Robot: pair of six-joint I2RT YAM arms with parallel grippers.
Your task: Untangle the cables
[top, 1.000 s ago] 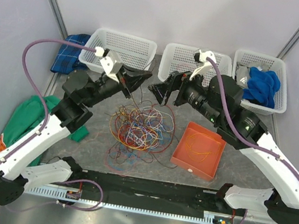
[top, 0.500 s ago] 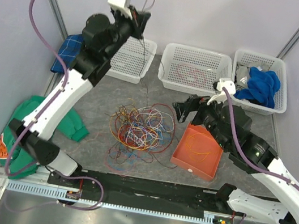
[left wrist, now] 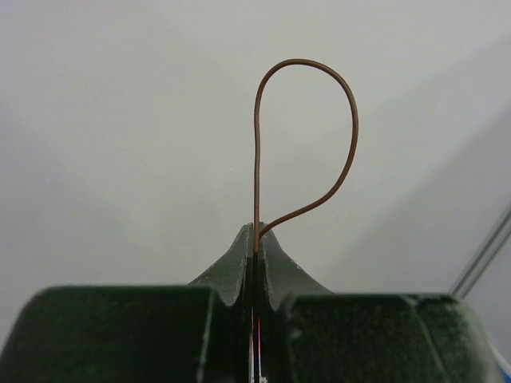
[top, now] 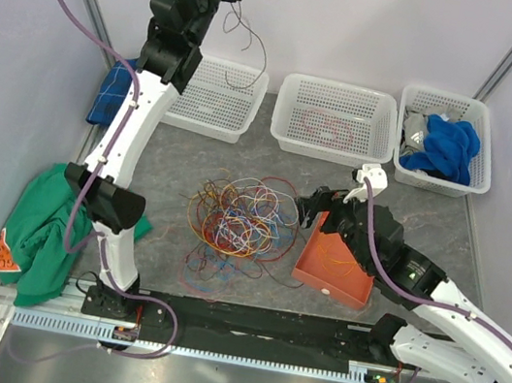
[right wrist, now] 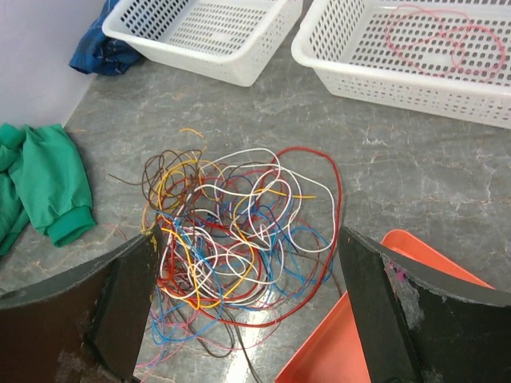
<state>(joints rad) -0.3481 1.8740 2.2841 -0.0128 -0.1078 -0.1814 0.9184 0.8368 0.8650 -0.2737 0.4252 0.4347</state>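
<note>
The left end effector point(left wrist: 255, 233), high at eleven o'clock from the tangled cables point(top: 237, 216), pinches one brown cable point(left wrist: 255, 159). The right end effector point(right wrist: 247, 267) gapes wide at their three o'clock.

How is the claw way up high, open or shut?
Shut. The left claw has its fingers pressed together, pinching a thin brown wire that loops up above the tips.
</note>
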